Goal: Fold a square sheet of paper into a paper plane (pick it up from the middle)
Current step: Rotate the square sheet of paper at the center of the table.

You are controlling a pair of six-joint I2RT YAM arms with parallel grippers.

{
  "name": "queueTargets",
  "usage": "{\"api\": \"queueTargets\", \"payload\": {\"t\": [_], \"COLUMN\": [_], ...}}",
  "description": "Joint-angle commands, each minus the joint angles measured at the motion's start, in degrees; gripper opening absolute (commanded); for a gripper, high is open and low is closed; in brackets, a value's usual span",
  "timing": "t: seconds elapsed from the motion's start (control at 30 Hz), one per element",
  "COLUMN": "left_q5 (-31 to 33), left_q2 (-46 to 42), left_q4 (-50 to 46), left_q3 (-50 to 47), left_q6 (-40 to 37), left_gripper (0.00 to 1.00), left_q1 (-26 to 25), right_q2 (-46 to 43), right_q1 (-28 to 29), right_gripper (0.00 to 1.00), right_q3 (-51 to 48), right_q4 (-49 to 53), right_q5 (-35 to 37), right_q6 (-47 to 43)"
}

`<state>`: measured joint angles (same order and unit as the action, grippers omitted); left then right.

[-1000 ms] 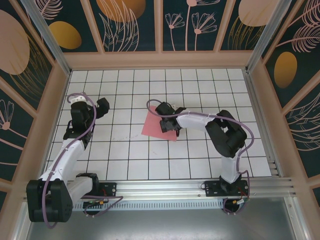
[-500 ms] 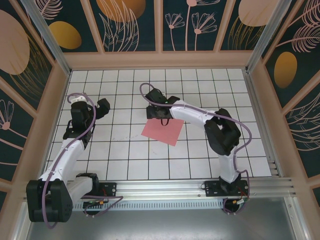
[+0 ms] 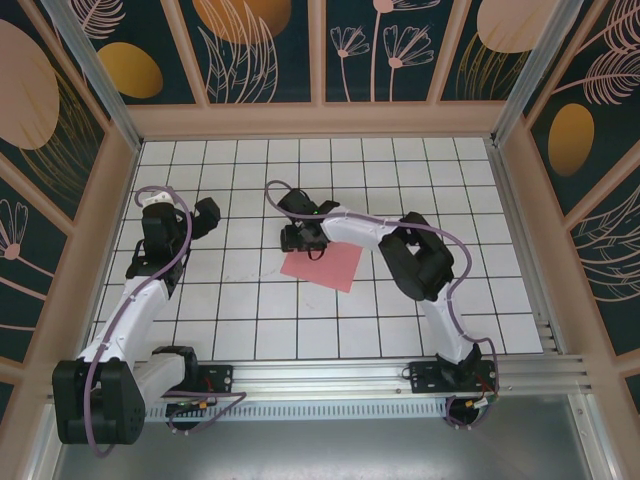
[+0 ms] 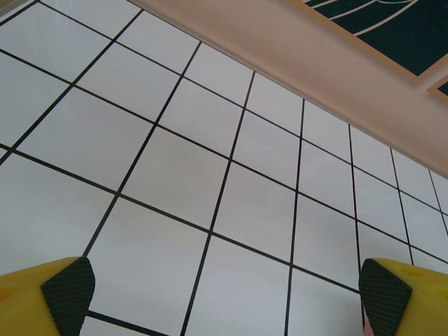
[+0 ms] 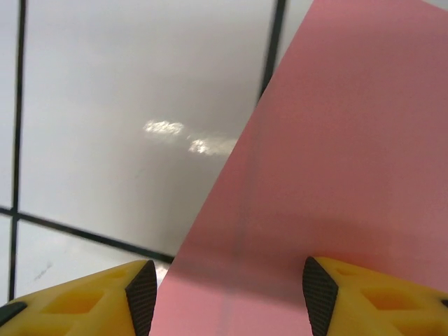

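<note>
The square sheet of paper (image 3: 325, 266) is pink-red and lies flat on the white tiled floor, near the middle. My right gripper (image 3: 299, 239) is low at the sheet's far left corner. In the right wrist view the sheet (image 5: 350, 140) runs under and between the two pads, and the right gripper (image 5: 229, 297) stands partly open with its jaws apart on either side of the paper's edge. My left gripper (image 3: 205, 215) hovers well to the left of the sheet. In its wrist view the left gripper (image 4: 224, 297) is wide open over bare tiles. The paper plane is out of view.
A wooden rim (image 3: 320, 120) walls the tiled floor on the back and both sides, and it also crosses the top of the left wrist view (image 4: 315, 63). An aluminium rail (image 3: 330, 375) with both arm bases runs along the near edge.
My right arm has swung left, from above the sheet to its far left corner, and its jaws have narrowed. The left arm has not moved.
</note>
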<state>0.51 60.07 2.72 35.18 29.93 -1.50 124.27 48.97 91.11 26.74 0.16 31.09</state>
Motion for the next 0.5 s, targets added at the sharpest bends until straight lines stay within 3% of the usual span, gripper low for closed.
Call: {"api": "queueTargets", "payload": {"t": [0.0, 0.2, 0.37, 0.47], "left_q5": [0.63, -0.39, 0.24, 0.30], "left_q2": [0.39, 1.77, 2.92, 3.36], "left_q4": [-0.72, 0.09, 0.09, -0.12], "left_q3": [1.38, 1.56, 0.75, 0.37], "left_q6": [0.54, 1.85, 4.75, 6.21], "left_gripper": [0.99, 0.99, 0.99, 0.99], "left_q1": [0.27, 0.26, 0.31, 0.27], "right_q2": [1.77, -6.69, -14.13, -17.89], "right_q1": [3.79, 8.33, 7.45, 5.92], "right_gripper": [0.60, 0.59, 0.63, 0.74], "right_q3": [-1.70, -13.81, -11.69, -10.58], "right_q4": [3.36, 9.35, 9.88, 8.62], "right_q5": [-6.28, -4.48, -3.76, -0.49], "right_q6": [-5.08, -11.32, -5.76, -0.54]}}
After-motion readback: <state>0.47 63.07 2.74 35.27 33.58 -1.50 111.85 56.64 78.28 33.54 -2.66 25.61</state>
